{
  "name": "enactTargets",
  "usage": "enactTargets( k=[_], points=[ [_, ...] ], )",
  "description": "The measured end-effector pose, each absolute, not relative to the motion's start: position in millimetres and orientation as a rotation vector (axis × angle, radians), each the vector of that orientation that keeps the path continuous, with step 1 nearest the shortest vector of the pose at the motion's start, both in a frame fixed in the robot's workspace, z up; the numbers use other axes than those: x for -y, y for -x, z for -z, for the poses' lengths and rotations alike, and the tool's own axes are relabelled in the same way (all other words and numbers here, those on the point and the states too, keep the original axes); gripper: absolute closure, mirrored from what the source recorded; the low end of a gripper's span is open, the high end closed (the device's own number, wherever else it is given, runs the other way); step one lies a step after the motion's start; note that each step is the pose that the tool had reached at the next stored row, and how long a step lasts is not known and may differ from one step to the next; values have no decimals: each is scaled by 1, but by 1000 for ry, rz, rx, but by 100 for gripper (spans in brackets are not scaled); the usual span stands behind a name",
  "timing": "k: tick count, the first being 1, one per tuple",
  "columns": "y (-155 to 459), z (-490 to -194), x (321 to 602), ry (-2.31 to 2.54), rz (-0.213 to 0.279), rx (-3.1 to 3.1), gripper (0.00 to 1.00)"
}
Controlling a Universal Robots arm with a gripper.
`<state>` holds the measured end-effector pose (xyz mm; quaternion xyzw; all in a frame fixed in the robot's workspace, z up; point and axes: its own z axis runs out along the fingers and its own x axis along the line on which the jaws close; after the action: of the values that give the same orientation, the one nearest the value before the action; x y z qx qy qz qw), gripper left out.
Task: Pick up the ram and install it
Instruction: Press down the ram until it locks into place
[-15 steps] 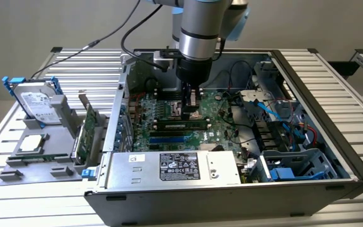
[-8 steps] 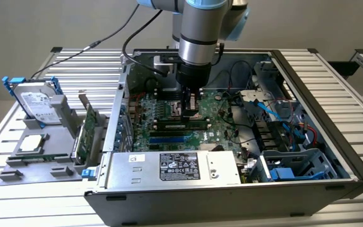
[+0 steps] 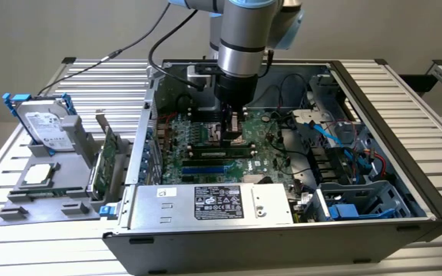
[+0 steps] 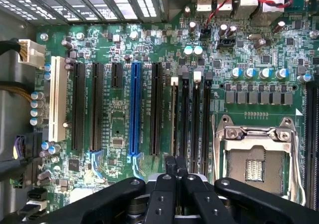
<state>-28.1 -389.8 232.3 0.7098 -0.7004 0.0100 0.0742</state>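
Wrist view shows the black two-fingered gripper (image 4: 175, 165) closed with nothing visibly held, directly above the thin green ram stick (image 3: 221, 153), apparently already seated in its black motherboard slot (image 4: 175, 117), so remaining work is probably confirming full seating.

Matt black plastic hand (image 4: 175, 170), shiny metal CPU socket (image 4: 256, 157)
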Motion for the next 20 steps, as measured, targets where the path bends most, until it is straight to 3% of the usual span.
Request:
enactTargets(
  k=[3, 20],
  points=[
    [28, -243, 390, -2128, -27, 2100, 89],
    [28, -244, 390, -2128, -26, 2100, 89]
  ],
)
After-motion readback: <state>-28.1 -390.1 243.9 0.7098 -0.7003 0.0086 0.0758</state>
